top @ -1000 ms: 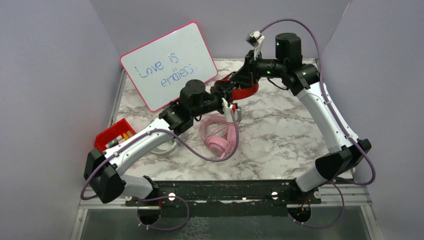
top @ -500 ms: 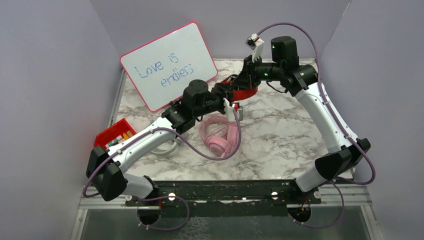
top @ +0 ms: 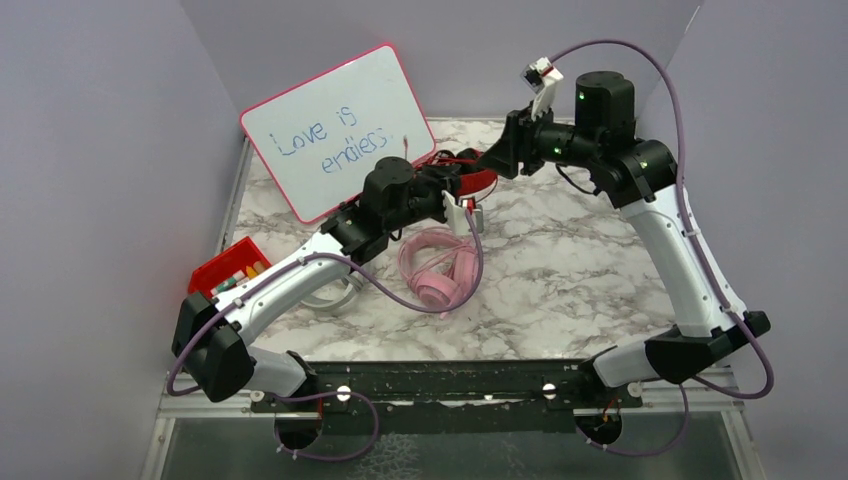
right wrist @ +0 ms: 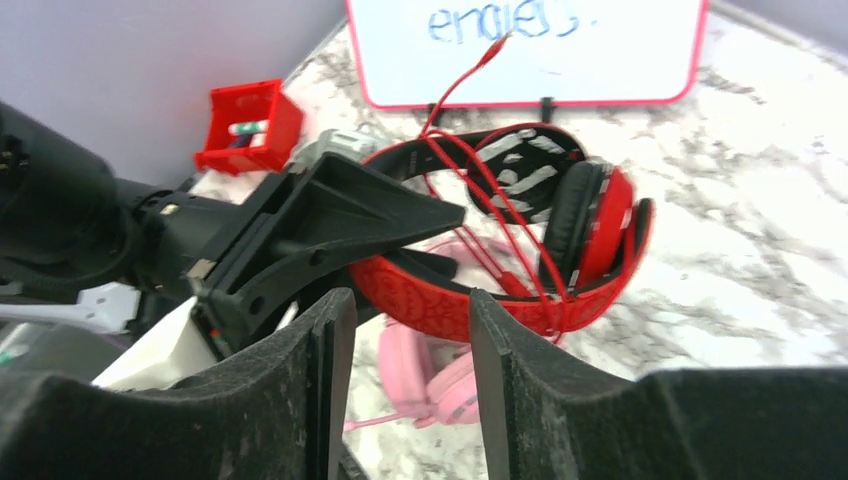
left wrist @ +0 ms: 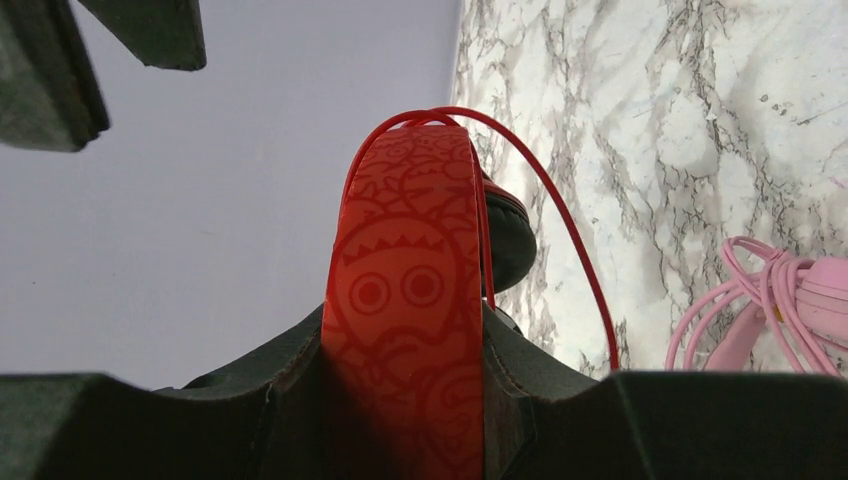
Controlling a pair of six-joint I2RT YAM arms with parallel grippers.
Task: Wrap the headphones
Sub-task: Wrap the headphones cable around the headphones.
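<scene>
A whiteboard [top: 338, 130] with a pink-red frame leaned against the back wall, tilted, with "Love is endless" handwritten on it in blue. A small red bin [top: 228, 266] sat at the left edge of the white, grey-veined marble tabletop [top: 560, 270], well apart from the board, holding a few small coloured items too small to identify. Plain lavender walls [top: 100, 150] enclosed the table on 3 sides. A black rail [top: 450, 385] ran along the near edge.

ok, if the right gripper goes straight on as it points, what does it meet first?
Probably the red headphones' headband, clamped in the left gripper: it shows framed between the right gripper's open fingers. Left fingers sit close beside that line; depth is unclear.
</scene>
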